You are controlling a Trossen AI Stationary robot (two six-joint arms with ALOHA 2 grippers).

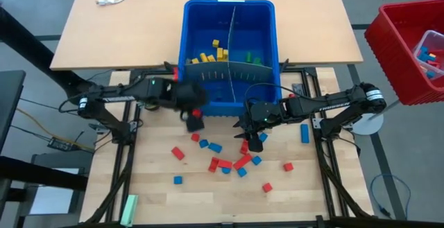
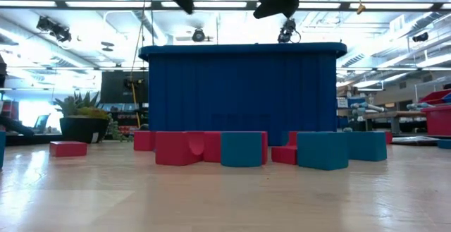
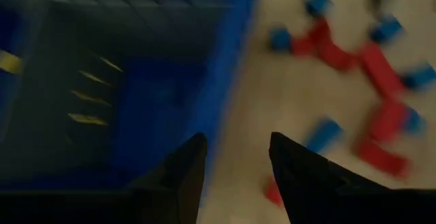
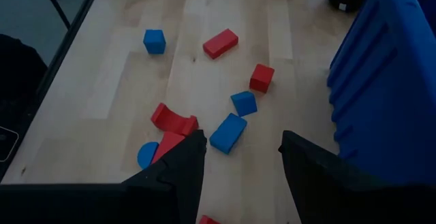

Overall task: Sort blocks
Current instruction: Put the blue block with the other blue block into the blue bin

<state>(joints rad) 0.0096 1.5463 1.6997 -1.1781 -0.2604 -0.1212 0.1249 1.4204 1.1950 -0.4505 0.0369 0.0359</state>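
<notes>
Step in hand: we judge we are between picks, with red and blue blocks (image 1: 229, 164) still loose on the table (image 1: 159, 193) and yellow and green ones already in the blue bin (image 1: 267, 20).
Left gripper (image 1: 195, 120): at the bin's near wall, towards the 7 o'clock corner; in the left wrist view its fingers (image 3: 178, 176) stand apart with nothing between them.
Right gripper (image 1: 254, 139): over the cluster's 12 o'clock edge, jaws apart and empty in its wrist view.
How to do it well: we should pick a block lying clear of the red pieces, such as the blue one (image 4: 228, 133) just ahead of the right fingers (image 4: 178, 173), and straddle its short sides before closing.
Risk: the red pieces (image 4: 174, 123) touch one another, so a descent there could shove several.
Blocks, look: small bricks, mostly rectangular; one red piece shows a curved cut-out.
Blocks, place: scattered from the table's centre towards 5 o'clock.
</notes>
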